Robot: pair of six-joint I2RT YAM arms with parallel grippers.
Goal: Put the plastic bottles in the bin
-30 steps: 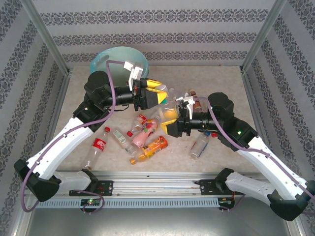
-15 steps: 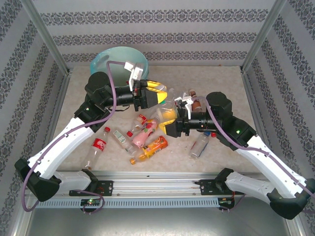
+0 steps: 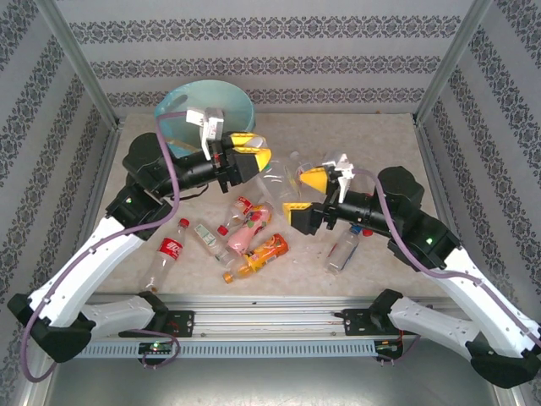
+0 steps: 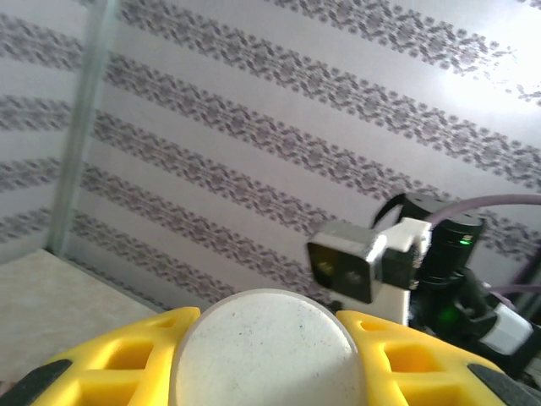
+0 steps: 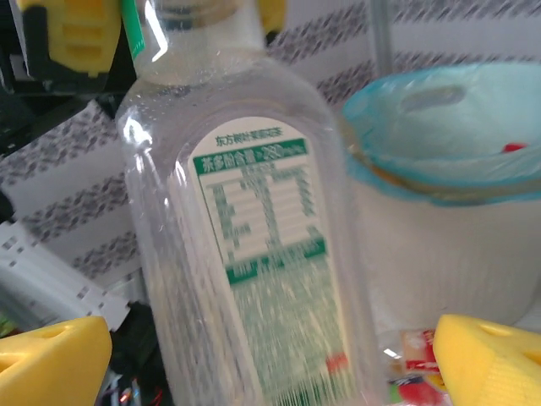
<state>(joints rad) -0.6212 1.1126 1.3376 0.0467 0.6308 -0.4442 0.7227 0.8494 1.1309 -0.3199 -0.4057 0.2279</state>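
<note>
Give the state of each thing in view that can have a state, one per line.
left gripper: shut on the neck end of the clear bottle.
right gripper: open, fingers wide on both sides of the clear bottle.
clear bottle: held in the air by the left gripper.
bin: upright, open, bag-lined.
red-label bottle: lying on the table, capped.
orange bottle: lying on the table.

From above and behind the bases we look down on the whole table (image 3: 380,144). Our left wrist camera faces the wall (image 4: 254,127), the white cap (image 4: 269,355) close between its fingers (image 4: 110,368). Our right wrist camera sits close on the clear bottle (image 5: 254,254), the bin (image 5: 448,220) beyond; the top view shares both.
</note>
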